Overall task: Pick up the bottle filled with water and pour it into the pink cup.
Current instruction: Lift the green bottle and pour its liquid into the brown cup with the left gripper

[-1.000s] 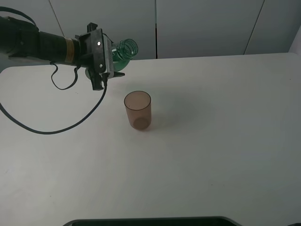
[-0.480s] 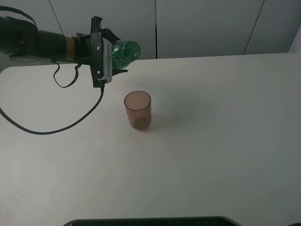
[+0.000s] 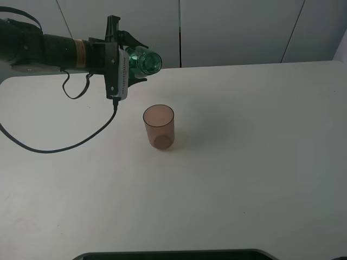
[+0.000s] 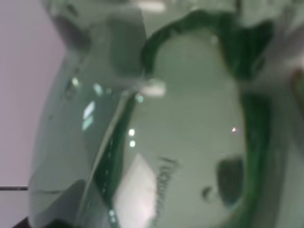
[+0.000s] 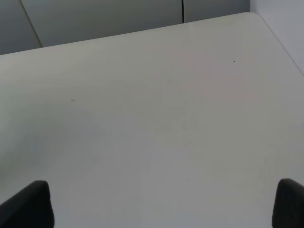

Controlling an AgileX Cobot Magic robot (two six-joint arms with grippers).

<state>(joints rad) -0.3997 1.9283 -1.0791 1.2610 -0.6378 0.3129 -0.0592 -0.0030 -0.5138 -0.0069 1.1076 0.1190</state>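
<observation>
My left gripper [image 3: 132, 61] is shut on the green bottle [image 3: 146, 62], holding it in the air, tipped over toward the horizontal. Its open mouth faces right and toward the front. The pink cup [image 3: 159, 127] stands upright on the table, below the mouth and slightly to its right. I see no stream between mouth and cup. In the left wrist view the bottle [image 4: 190, 133] fills the picture as blurred green plastic, and I cannot make out the water. My right gripper [image 5: 164, 204] is open over bare table, with only its dark fingertips [image 5: 28, 204] showing.
The white table [image 3: 244, 162] runs back to a grey panelled wall. A black cable [image 3: 81, 142] droops from the left arm down to the tabletop left of the cup. A dark edge [image 3: 173, 254] lies along the table's front.
The left wrist has rolled, tipping the bottle further over. Its mouth has swung slightly right and down toward the cup. The cup has not moved.
</observation>
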